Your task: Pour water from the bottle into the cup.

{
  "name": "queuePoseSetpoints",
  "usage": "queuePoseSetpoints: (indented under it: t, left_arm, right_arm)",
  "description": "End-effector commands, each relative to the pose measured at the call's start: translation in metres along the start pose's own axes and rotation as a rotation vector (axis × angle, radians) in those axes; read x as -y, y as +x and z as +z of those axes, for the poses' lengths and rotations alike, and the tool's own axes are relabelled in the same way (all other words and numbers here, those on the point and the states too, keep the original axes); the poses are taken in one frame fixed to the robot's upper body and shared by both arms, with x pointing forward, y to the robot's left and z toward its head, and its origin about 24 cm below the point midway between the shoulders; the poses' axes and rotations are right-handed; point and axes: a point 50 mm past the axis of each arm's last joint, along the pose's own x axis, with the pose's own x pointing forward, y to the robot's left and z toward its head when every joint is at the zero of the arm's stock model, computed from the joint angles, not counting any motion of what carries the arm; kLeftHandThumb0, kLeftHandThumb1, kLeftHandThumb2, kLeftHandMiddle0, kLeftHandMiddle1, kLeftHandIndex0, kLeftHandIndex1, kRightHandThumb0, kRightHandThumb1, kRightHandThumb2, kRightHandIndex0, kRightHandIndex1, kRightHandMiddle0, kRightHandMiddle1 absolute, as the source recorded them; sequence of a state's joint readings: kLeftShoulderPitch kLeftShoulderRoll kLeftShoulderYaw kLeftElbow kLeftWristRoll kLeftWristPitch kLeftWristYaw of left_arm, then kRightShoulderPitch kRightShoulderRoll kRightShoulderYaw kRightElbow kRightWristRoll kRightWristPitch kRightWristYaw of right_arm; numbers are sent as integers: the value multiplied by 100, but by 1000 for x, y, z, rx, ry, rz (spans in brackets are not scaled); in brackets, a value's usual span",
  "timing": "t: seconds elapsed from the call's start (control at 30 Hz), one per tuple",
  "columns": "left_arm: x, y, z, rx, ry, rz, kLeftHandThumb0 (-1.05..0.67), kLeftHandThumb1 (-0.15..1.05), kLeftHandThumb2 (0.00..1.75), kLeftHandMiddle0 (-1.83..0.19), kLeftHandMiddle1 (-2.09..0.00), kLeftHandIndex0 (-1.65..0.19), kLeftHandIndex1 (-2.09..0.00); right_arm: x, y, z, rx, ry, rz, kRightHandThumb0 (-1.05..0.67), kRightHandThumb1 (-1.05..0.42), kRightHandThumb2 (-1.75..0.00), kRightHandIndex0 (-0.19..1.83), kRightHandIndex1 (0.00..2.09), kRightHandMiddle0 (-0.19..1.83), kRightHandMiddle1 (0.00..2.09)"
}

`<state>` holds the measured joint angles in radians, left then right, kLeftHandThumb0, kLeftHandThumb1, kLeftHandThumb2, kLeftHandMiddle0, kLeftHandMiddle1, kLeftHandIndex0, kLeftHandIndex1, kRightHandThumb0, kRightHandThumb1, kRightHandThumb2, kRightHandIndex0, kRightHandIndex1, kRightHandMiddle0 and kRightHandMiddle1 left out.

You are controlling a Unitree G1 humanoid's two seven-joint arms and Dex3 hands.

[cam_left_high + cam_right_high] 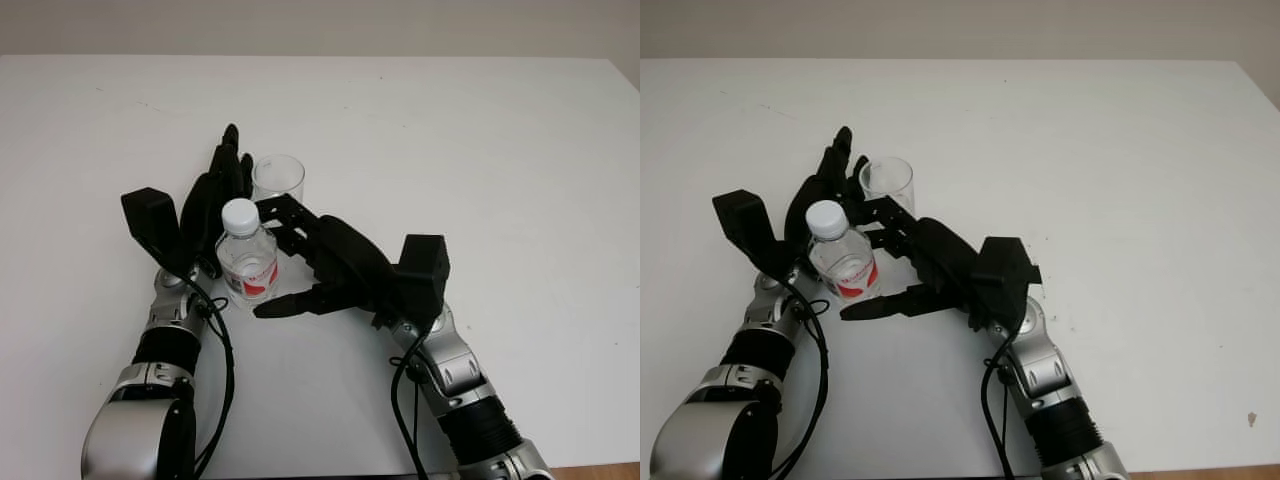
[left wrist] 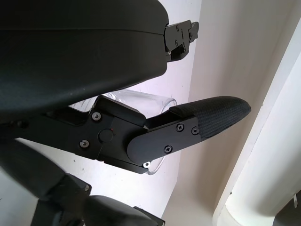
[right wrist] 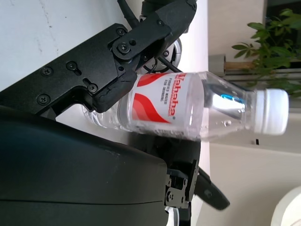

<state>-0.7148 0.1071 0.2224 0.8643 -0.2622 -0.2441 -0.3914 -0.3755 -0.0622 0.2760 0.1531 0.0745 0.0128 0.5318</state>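
Observation:
A clear water bottle (image 1: 246,262) with a white cap and a red label stands upright on the white table (image 1: 480,150). Just behind it stands an empty clear cup (image 1: 277,178). My right hand (image 1: 285,262) reaches in from the right and brackets the bottle: its fingers (image 1: 283,222) are behind the bottle and its thumb lies low in front. In the right wrist view one finger (image 3: 110,87) lies against the bottle (image 3: 188,110) at its label, but the hand is open. My left hand (image 1: 218,185) is open beside the cup's left side and behind the bottle; the cup (image 2: 141,101) shows beside its fingers.
The table stretches wide and bare to the right and the far side. Both forearms (image 1: 165,350) come in from the front edge, with black cables looping beside them.

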Motion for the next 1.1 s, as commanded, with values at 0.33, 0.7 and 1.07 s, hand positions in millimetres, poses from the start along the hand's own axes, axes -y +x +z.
queuePoseSetpoints:
  t: [0.33,0.7,1.07]
  left_arm:
    - [2,-4,-10,-33,-14,11,-83,105,74,19,0,19,0]
    - [4,-5,-12,-33,-12,11,-84,105,74,19,0,19,0]
    - [4,-7,-14,-33,-16,20,-84,105,72,19,0,19,0]
  right_arm:
    - [-4,16,9,4,-19,21,-74,-69,-6,44,155,30,164]
    - [-6,20,10,-11,-31,3,-51,-76,-6,83,198,73,194]
    - [-14,18,12,-22,-126,-60,-56,-94,-8,127,200,105,207]
